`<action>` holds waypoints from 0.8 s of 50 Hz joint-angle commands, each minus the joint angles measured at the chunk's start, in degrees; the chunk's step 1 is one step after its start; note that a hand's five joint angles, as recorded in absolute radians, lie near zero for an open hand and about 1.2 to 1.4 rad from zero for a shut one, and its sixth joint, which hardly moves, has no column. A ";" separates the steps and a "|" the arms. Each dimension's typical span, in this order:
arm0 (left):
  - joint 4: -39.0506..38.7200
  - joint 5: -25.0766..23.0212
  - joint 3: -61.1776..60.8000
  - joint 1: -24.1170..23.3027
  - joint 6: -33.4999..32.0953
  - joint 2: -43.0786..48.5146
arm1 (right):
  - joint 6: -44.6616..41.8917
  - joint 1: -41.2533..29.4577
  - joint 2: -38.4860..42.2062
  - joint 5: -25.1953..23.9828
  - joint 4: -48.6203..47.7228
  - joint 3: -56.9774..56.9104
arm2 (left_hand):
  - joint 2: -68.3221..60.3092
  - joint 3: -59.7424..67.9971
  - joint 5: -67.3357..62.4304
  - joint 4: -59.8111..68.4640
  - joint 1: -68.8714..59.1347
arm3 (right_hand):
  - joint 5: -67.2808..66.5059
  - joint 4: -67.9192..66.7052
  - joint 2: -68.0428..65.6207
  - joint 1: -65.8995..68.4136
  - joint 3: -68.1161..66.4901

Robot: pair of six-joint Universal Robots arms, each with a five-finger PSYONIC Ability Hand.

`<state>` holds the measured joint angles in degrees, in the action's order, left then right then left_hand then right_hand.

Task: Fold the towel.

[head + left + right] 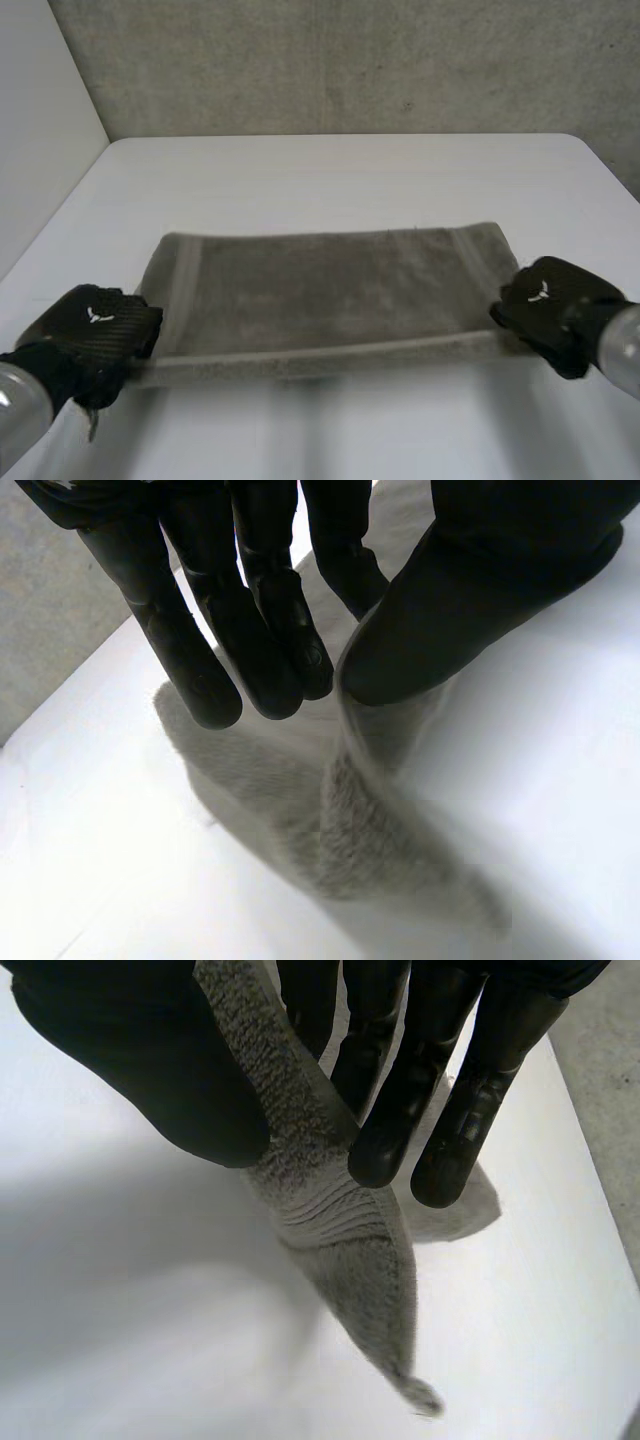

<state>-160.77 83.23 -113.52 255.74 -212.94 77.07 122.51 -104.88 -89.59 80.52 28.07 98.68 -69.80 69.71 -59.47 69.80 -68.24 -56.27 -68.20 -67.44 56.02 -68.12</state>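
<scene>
Towel (330,295), grey, lies spread across the white table (340,170), its near edge raised off the surface. The left hand (95,330) pinches the near left corner between thumb and fingers. The right hand (550,300) pinches the near right corner likewise, the cloth hanging below its fingertips.

Head camera, behind and between the arms (20,405), looks down across the table (330,170) toward a wall (330,60). Both wrist cameras look closely at the towel (330,290) ends, sharing towel and table.
</scene>
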 commanded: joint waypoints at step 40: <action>-34.26 1.49 40.65 -1.13 -4.68 55.20 | 2.56 -4.28 43.97 2.10 -39.57 -29.94 | -10.20 10.29 -10.53 10.20 -11.76 | -13.73 -11.80 -12.56 23.98 -11.88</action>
<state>-195.24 84.04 -75.73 254.60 -217.55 128.69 125.34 -108.92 -49.75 83.50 -8.07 71.48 -69.80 69.70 -59.57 69.80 -68.57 -56.33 -68.22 -67.67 56.02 -68.12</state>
